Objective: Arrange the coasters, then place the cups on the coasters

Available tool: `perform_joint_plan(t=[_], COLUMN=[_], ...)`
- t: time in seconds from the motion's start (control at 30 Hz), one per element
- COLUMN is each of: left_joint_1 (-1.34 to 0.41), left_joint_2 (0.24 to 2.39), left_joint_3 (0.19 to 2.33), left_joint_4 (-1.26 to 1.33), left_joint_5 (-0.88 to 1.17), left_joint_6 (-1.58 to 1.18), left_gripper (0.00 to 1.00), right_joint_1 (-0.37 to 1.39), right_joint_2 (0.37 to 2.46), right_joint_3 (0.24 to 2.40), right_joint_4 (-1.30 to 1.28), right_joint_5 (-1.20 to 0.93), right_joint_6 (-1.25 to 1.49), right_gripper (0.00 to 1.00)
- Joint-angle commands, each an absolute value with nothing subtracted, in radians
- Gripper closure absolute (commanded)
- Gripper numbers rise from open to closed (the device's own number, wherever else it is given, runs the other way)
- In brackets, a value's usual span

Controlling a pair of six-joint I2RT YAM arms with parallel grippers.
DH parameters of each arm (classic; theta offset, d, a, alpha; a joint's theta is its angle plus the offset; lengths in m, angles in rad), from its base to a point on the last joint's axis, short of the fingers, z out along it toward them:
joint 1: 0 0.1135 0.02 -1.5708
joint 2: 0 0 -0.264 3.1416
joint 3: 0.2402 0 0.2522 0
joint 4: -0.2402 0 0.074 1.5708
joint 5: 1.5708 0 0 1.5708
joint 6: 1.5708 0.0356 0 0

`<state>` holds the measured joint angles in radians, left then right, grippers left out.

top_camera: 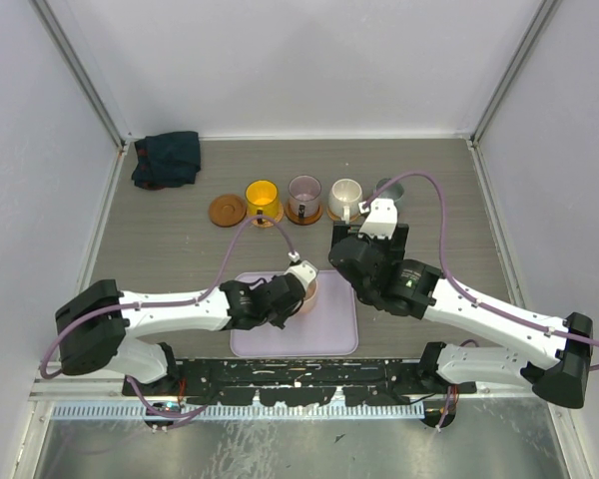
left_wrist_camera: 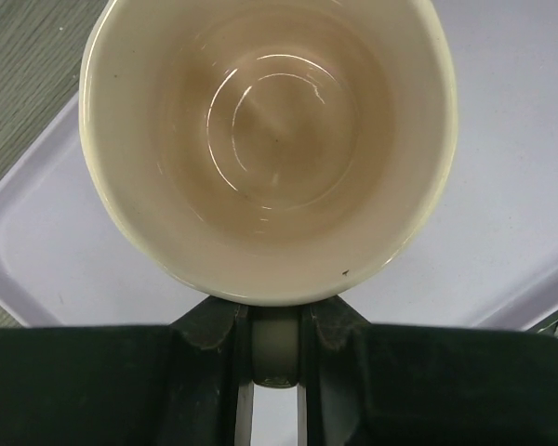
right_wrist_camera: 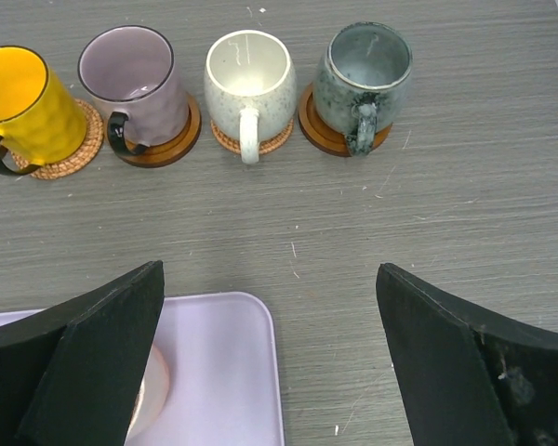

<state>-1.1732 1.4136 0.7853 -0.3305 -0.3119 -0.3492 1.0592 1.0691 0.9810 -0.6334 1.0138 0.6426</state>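
The left gripper [left_wrist_camera: 277, 321] is pinching the handle of the pink cup [left_wrist_camera: 260, 139], its two black fingers [left_wrist_camera: 209, 339] pressing against either side of the pale, rounded handle. The cup is standing upright on the smooth lavender tray [left_wrist_camera: 502, 186], a rectangle with rounded corners. Its glossy inside is showing rings of reflected light.

The right gripper [right_wrist_camera: 268, 274] is hanging wide open and holding nothing, above the grey wood-grain table [right_wrist_camera: 465, 204] just past the tray's far right corner.

Four cups are sitting in a row near the far side, each on a round coaster, with handles facing the arms. They are the glossy dimpled yellow cup [right_wrist_camera: 14, 102] on a woven coaster [right_wrist_camera: 79, 149], the purple cup [right_wrist_camera: 130, 79] on a dark wooden one [right_wrist_camera: 181, 139], the speckled cream cup [right_wrist_camera: 249, 79] on a woven one [right_wrist_camera: 279, 139], and the mottled grey-green cup [right_wrist_camera: 367, 70] on a dark wooden one [right_wrist_camera: 316, 125]. An empty coaster [top_camera: 227, 210] is lying just left of the yellow cup. A crumpled dark cloth [top_camera: 168, 158] is lying in the far left corner.
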Motion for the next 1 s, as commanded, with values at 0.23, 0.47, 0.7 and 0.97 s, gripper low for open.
perform_joint_plan(t=[0.23,0.47,0.7,0.97], left_joint_1=[-1.172,-0.976,-0.669,-0.448], left_joint_2=[1.168,1.071,1.074,1.25], left_joint_3=[0.923,0.916,0.893,0.976], left_joint_4=[-0.462,-0.487,-0.401,-0.302], left_joint_5=[-0.54,-0.543,-0.434,-0.35], left_joint_6=[-0.285,-0.282,-0.286,-0.287], left_gripper=[1.0,0.98,0.96,0.94], right_joint_1=[1.051,0.999,0.856,0.808], right_joint_2=[1.064,1.087,1.066,1.069], right_joint_3=[0.925,0.856,0.776,0.77], right_joint_4=[-0.614,-0.547,-0.414,-0.378], right_joint_5=[1.08,1.046,0.89,0.862], right_joint_6=[0.696,0.667,0.602,0.549], right_gripper=[0.0,0.0,0.0,0.0])
